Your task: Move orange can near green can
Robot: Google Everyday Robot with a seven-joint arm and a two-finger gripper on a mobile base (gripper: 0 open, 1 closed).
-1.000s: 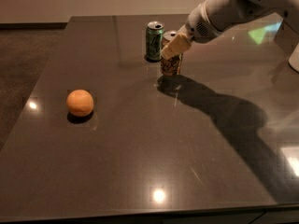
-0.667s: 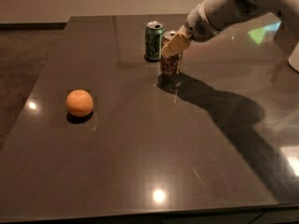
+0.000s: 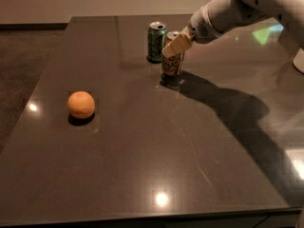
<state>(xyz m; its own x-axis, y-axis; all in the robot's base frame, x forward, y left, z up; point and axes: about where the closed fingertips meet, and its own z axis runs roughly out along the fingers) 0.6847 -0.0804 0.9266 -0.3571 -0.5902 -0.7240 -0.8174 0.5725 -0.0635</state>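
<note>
1. Little has shifted over the last second: the counter (image 3: 142, 165) layout and the white arm (image 3: 228, 8) reaching in from the right look unchanged.
2. Well apart to the left lies a round orange fruit (image 3: 80, 104).
3. Just right of the green can (image 3: 156, 42), the orange can (image 3: 173, 66) stands upright on the counter.
4. At the orange can's top sits the gripper (image 3: 176, 44), its jaws opening around the upper part. With the can still, the placement looks done, and I judge the release is under way.
</note>
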